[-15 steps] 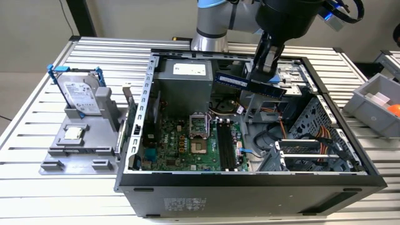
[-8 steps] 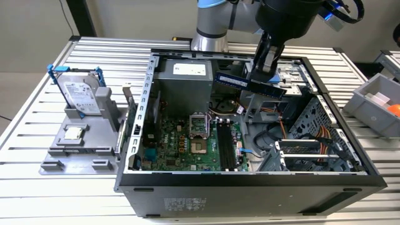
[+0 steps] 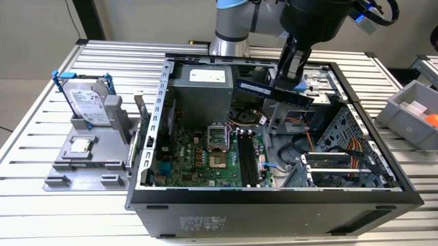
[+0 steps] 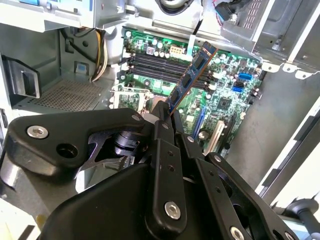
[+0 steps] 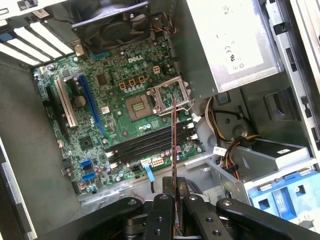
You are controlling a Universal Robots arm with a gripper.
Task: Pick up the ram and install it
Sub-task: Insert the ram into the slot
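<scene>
Closest in, the pincer (image 4: 167,117) is clamped shut on the middle of the ram (image 4: 192,75), and the stick juts out from between its fingers. The ram hangs in the air above the motherboard (image 5: 100,110), touching nothing, and in the exterior view it sits at a slant.

Past one of its ends lie the memory slots (image 5: 150,142), a set of dark parallel channels along one edge of the motherboard, all apparently empty. To my eye the step in hand is the carry toward those slots. Doing it well means keeping a firm grip and bringing the stick's long edge level and parallel to one channel, since a tilted entry would likely jam or stress it. It also means staying clear of the loose cables beside the motherboard.

Further out, the power supply (image 3: 205,87) stands beside the motherboard inside the open case (image 3: 274,205) and bears a white printed label. The ram itself carries a pale sticker, and the motherboard has small white lettering.

Farthest from the motherboard, outside the case toward the exterior view's left, a labelled hard drive (image 3: 89,105) stands on the worktop (image 3: 68,220).
</scene>
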